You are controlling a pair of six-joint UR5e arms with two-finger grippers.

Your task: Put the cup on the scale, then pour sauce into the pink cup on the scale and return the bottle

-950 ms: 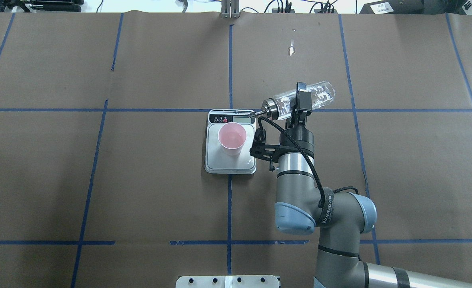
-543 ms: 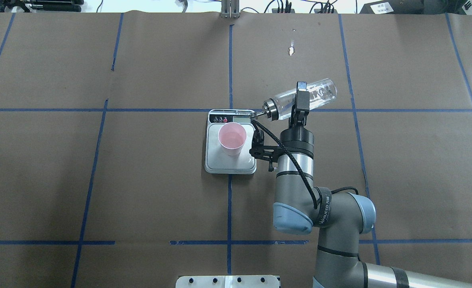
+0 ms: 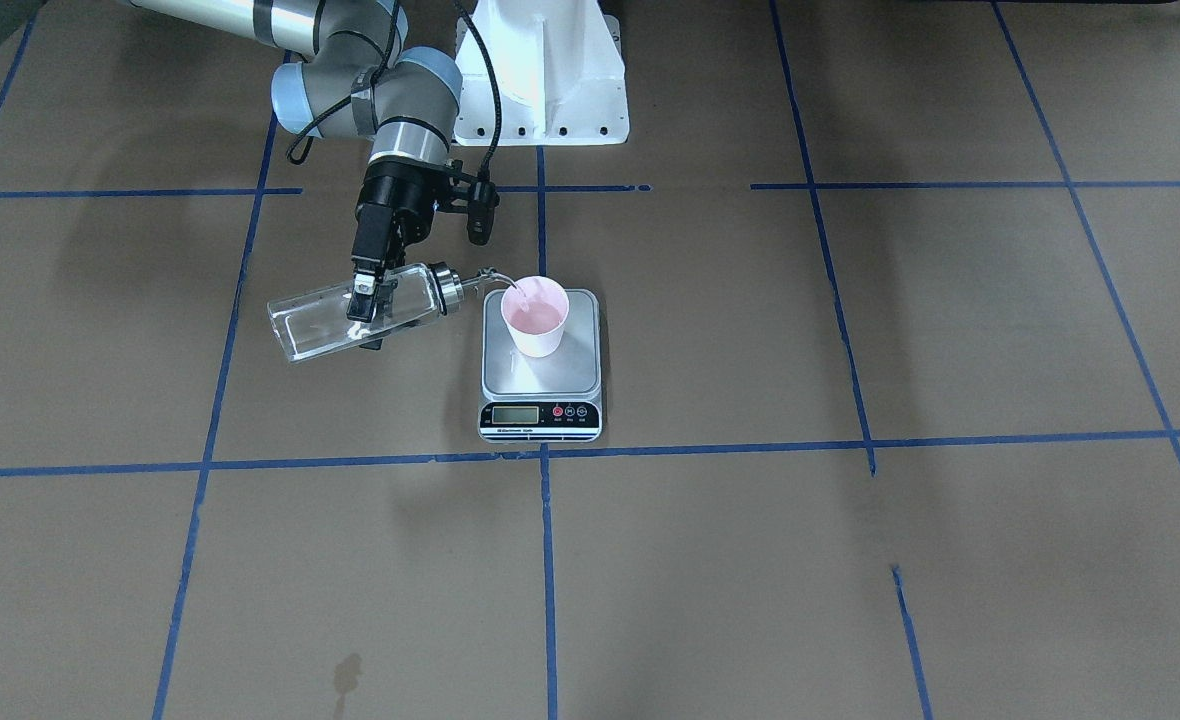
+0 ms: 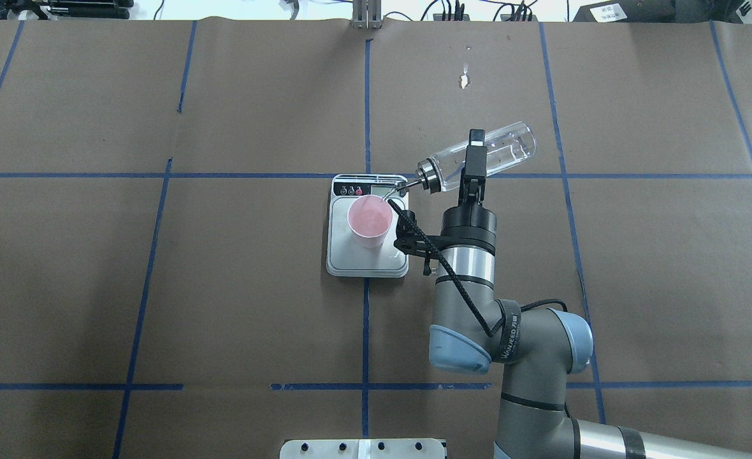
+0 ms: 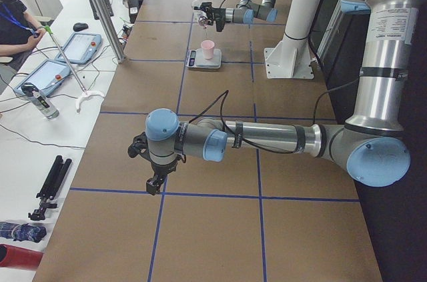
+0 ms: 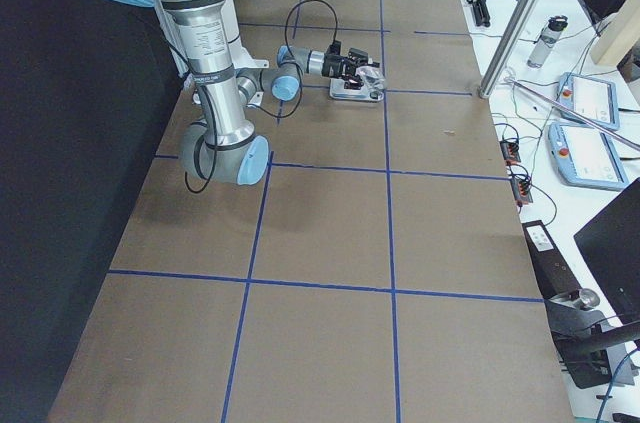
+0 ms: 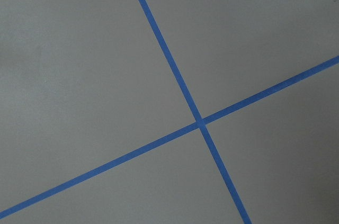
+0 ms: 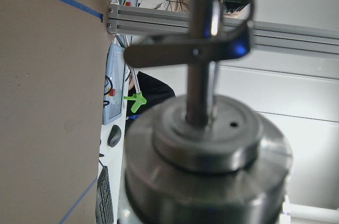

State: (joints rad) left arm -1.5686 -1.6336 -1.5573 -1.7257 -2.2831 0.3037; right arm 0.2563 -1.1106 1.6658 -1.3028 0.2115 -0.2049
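The pink cup stands upright on the silver scale, also seen in the front view on the scale. My right gripper is shut on the clear glass bottle, held tilted to the scale's right, base raised. Its metal spout reaches the cup's rim. The front view shows the bottle and the spout over the cup. The right wrist view shows the bottle's collar. My left gripper hangs over bare table far off; I cannot tell its state.
Brown paper with blue tape lines covers the table. The robot's white base stands at the table's near edge. A side bench with tablets and cables runs along the table's far edge.
My right arm has turned and lowered the bottle's neck. The spout tip has stayed near the cup's rim. Cup and scale have not moved.
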